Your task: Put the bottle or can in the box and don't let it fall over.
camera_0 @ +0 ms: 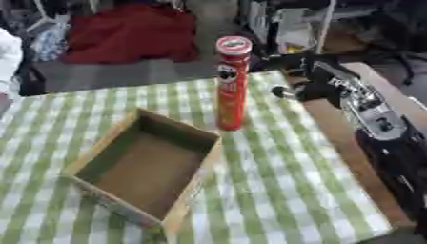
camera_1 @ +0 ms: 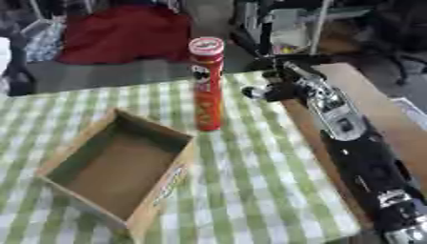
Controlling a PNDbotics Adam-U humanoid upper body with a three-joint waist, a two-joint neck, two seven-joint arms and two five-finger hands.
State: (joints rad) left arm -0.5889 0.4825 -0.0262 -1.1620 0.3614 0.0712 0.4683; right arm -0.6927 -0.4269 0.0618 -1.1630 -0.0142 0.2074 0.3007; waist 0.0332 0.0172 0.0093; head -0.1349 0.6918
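Note:
A tall red crisp can (camera_0: 232, 90) with a red lid stands upright on the green-and-white checked cloth (camera_0: 283, 181), near the table's far edge. An open, empty cardboard box (camera_0: 125, 207) lies in front of it and to the left; its far right corner is close to the can's base. My right arm (camera_0: 371, 112) reaches in from the lower right. My right hand (camera_0: 293, 66) hovers just right of the can's upper half, dark and blurred, with a small gap between them. No left hand shows.
A strip of bare wooden table (camera_0: 333, 138) runs along the right side, under my arm. Behind the table lie a red cloth (camera_0: 133, 31) and dark clutter. Checked cloth stretches to the right of the box and in front of the can.

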